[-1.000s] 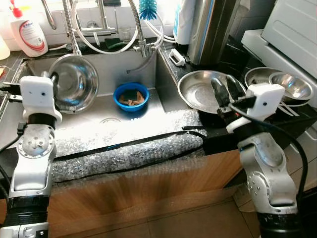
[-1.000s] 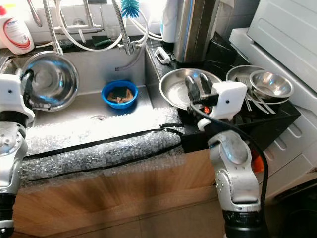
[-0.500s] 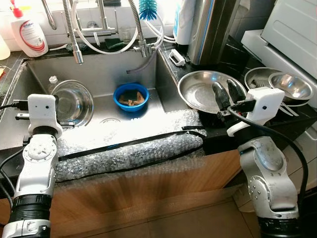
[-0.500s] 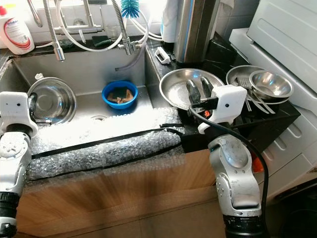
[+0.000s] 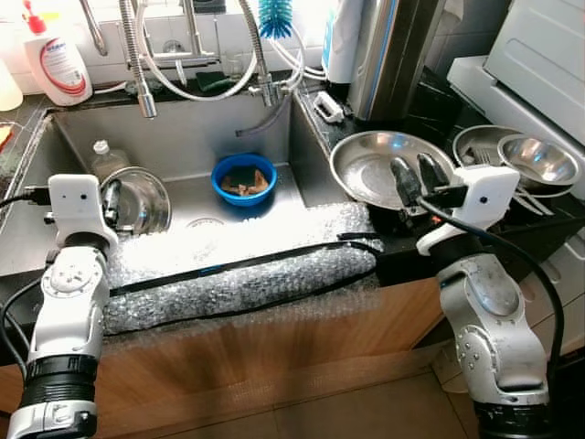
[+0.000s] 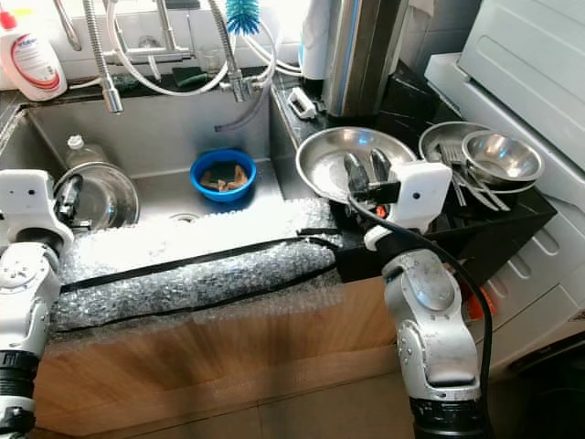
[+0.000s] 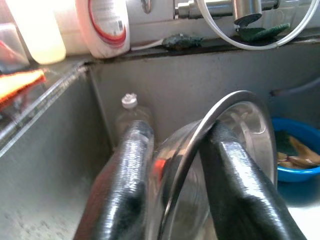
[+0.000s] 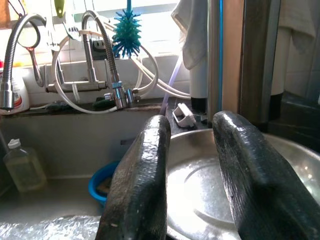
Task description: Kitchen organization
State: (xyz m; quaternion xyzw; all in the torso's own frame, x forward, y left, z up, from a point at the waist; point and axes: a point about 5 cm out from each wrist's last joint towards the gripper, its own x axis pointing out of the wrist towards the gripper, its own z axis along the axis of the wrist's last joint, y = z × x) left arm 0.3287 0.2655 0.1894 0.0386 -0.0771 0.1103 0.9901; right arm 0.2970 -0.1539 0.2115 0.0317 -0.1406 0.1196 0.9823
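Lowered since a second ago: steel bowl, now deep in sink at its left wall, rim pinched between left gripper jaws. Right gripper poised over steel pan on table right of sink, jaws parted, empty. Step judged: setting bowl down. Next: release, withdraw.

A white soap bottle stands behind the left end effector. A teal brush hangs above the taps, far from both end effectors.
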